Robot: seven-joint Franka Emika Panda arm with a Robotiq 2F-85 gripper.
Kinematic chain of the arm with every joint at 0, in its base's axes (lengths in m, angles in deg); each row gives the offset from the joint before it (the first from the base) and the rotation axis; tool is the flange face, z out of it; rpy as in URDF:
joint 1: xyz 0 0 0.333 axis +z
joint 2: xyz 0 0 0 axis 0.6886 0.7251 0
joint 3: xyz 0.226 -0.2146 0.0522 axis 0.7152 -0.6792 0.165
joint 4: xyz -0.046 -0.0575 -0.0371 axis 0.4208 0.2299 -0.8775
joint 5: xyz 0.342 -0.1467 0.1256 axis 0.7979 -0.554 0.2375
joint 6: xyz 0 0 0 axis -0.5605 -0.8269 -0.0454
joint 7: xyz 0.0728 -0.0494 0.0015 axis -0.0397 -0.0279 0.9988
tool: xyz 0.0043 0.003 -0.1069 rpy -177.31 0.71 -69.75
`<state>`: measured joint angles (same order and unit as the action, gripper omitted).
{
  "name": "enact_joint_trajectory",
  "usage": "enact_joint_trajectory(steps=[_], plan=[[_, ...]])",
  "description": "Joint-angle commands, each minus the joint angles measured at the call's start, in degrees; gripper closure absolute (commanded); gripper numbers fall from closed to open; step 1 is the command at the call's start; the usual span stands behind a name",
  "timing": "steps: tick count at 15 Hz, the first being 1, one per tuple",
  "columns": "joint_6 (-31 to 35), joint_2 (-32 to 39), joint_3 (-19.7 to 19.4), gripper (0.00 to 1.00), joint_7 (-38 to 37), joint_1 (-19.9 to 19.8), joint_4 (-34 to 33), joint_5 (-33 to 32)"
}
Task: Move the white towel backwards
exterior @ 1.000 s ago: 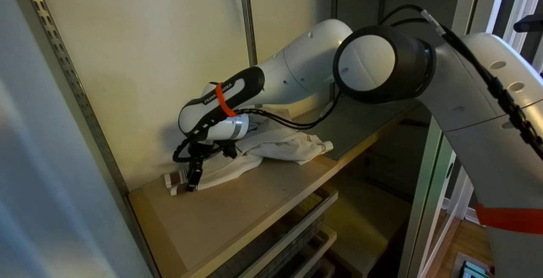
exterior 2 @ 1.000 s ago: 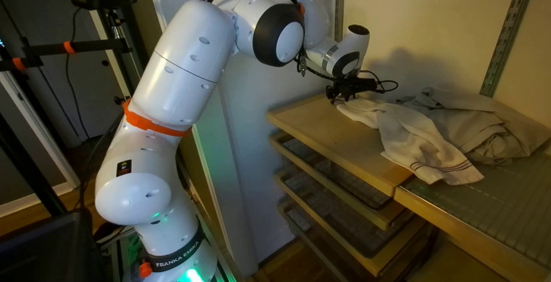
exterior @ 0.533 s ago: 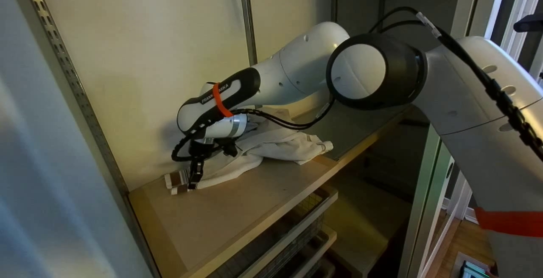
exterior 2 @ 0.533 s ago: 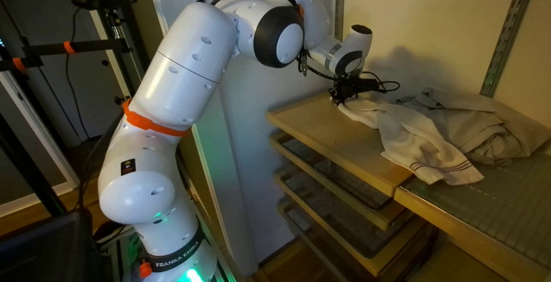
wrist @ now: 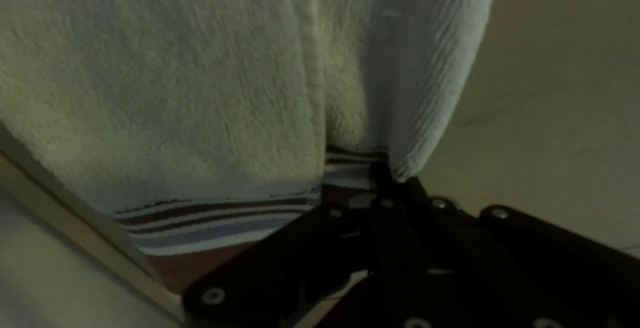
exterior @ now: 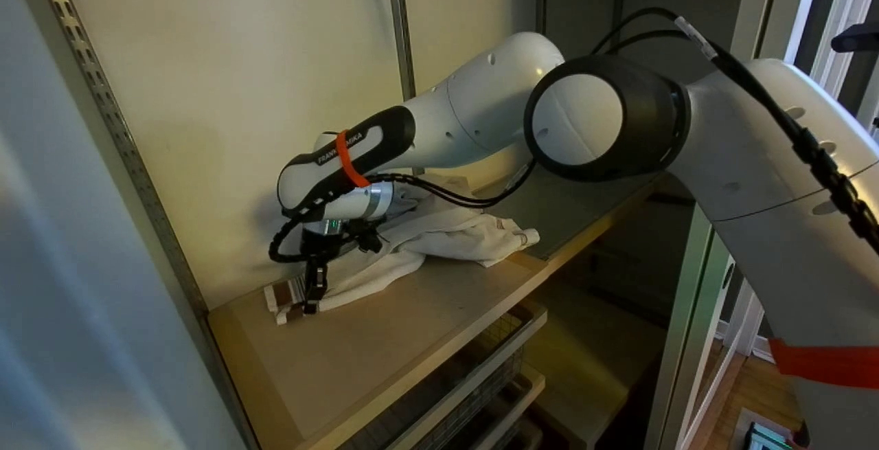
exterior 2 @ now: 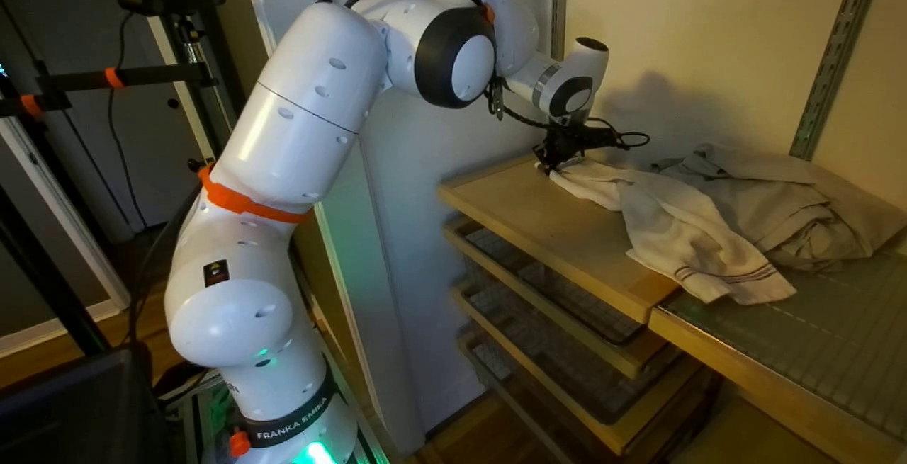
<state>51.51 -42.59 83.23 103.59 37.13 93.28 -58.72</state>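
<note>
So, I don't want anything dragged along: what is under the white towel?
Below the white towel are the wooden board and, at one striped end, the grey-green shelf. The rest is covered; whether the beige cloth beside it runs underneath cannot be seen.

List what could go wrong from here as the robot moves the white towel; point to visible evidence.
The gripper pinches only one edge of the white towel, near a striped end, so that edge might slip out. The towel is rumpled, so pulling could bunch it rather than shift it whole. It also appears to touch the grey-beige cloth, which may get dragged along.
</note>
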Motion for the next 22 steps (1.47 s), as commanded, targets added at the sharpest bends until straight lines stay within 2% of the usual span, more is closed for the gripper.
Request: enact_joint_trajectory(steps=[1,6,10,11,12,17,21,22], plan=[[-6.7,-2.0,0.6,0.99,4.0,2.1,3.5,3.0],[-15.7,-4.1,1.7,0.99,8.9,5.3,5.5,5.6],[-20.7,-5.1,0.3,0.99,8.8,8.2,6.1,5.3],[-20.3,-5.6,-0.2,0.7,7.9,8.9,6.5,5.0],[-19.4,-6.1,-0.7,0.69,7.4,9.3,6.8,4.9],[-15.4,-13.2,-4.2,0.34,-2.1,10.2,10.1,4.3],[-17.2,-20.3,-7.1,0.03,-12.1,9.8,12.8,3.5],[-17.3,-22.3,-7.9,0.0,-14.7,9.8,13.8,3.2]])
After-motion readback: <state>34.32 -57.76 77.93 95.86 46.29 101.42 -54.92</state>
